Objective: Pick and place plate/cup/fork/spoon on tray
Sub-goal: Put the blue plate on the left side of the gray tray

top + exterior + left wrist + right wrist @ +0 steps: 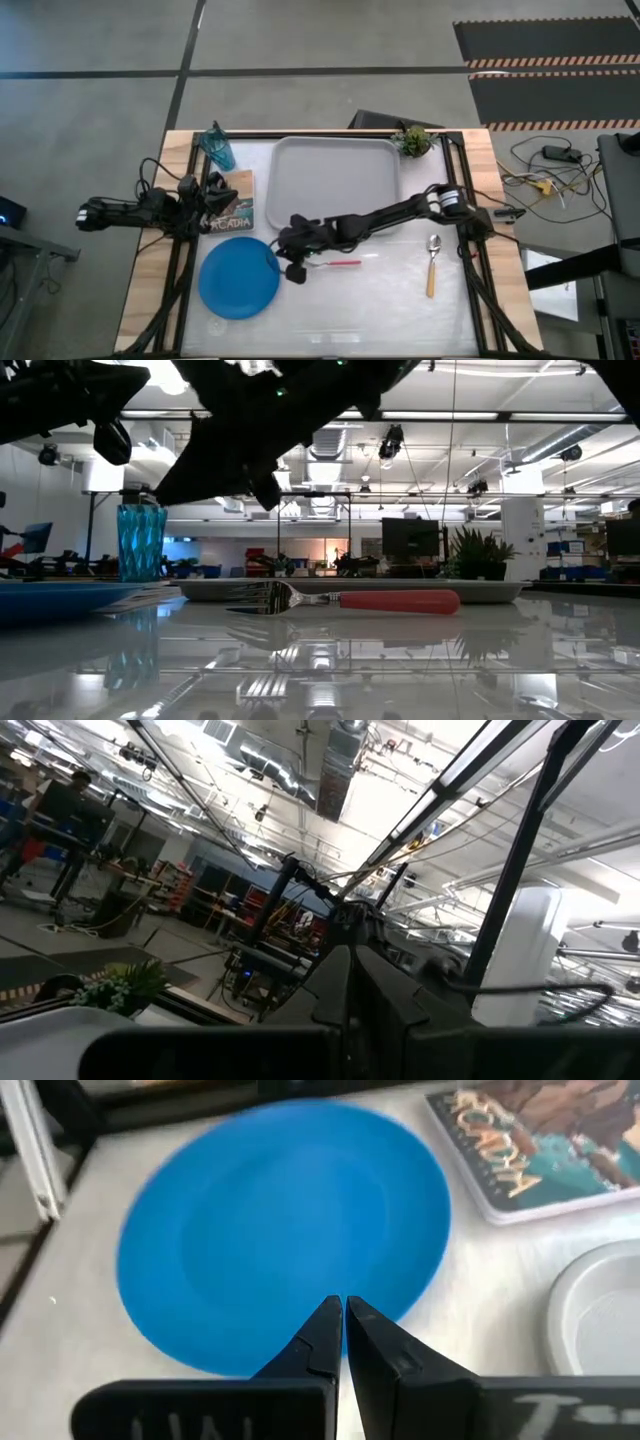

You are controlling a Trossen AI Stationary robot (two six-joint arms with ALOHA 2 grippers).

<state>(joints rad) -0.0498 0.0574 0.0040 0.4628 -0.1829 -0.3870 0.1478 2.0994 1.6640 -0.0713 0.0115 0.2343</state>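
The blue plate (238,278) lies flat on the table at the front left; it also shows in the right wrist view (280,1230). My right gripper (287,262) is shut and empty, its fingertips (343,1305) just above the plate's right edge. The pink-handled fork (335,263) lies on the table right of that gripper, also in the low view (340,600). The orange-handled spoon (432,262) lies farther right. The teal cup (220,150) stands at the back left. The grey tray (335,185) lies bare at the back middle. My left gripper (215,200) is shut above the picture card (235,205).
A small green plant (412,140) stands at the tray's back right corner. The "ACADIA" picture card lies between the cup and the plate, also in the right wrist view (540,1140). Black frame rails run along the table's left and right sides.
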